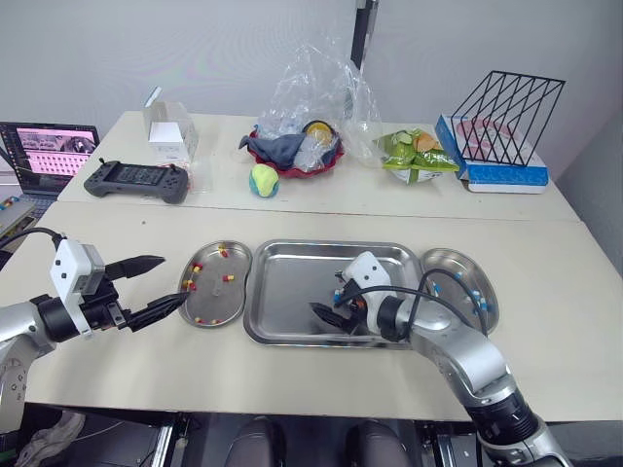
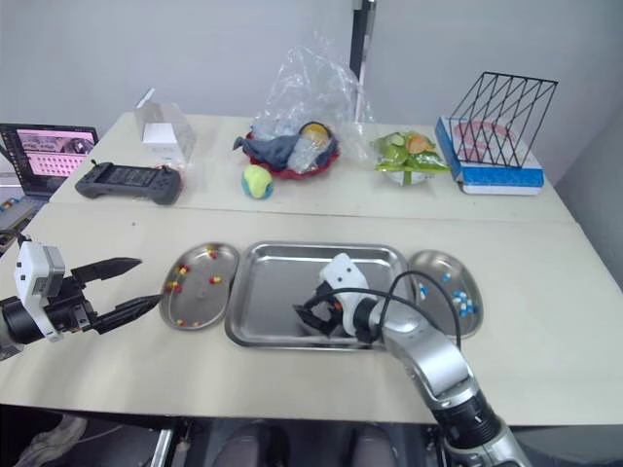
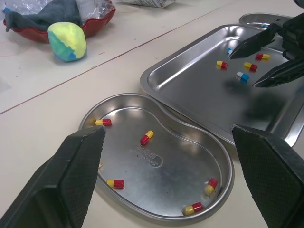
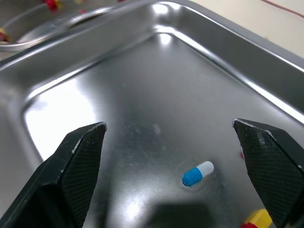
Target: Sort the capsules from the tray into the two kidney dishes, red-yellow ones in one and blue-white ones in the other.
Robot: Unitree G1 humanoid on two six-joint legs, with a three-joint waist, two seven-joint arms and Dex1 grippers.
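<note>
Two open grippers, one tray, two dishes

One steel tray (image 1: 292,263) lies between two kidney dishes on a pale table (image 1: 292,384). The left kidney dish (image 1: 216,300) touches the tray's left edge and holds red-yellow capsules (image 3: 146,137), five of which can be counted in the left wrist view. The right kidney dish (image 1: 458,261) sits at the tray's right edge with a handful of blue-white capsules (image 1: 476,293). Five loose capsules can be counted in the tray: three red-yellow ones (image 3: 250,66) and two blue-white ones (image 3: 242,76).

The left gripper (image 1: 173,280) hovers just beside the left dish's outer rim, fingers spread wide and holding nothing. The right gripper (image 4: 168,124) is low inside the tray, its fingers also apart and empty, with one blue-white capsule (image 4: 198,173) lying on the tray floor between them.

A second table (image 1: 321,199) butts against the first. It carries one game controller (image 1: 136,180), one white box (image 1: 167,131), one red bowl (image 1: 321,167) of cloth under a crumpled plastic bag (image 1: 321,88), one yellow-green ball (image 1: 264,180), one packet of greens (image 1: 417,156) and one black wire rack (image 1: 506,112) on a blue box (image 1: 496,176). A laptop (image 1: 49,148) glows at the far left, and a plain pale wall (image 1: 195,49) stands behind.

The right arm covers part of the right dish, so its capsules cannot be counted exactly, and the left finger hides a strip of the left dish
</note>
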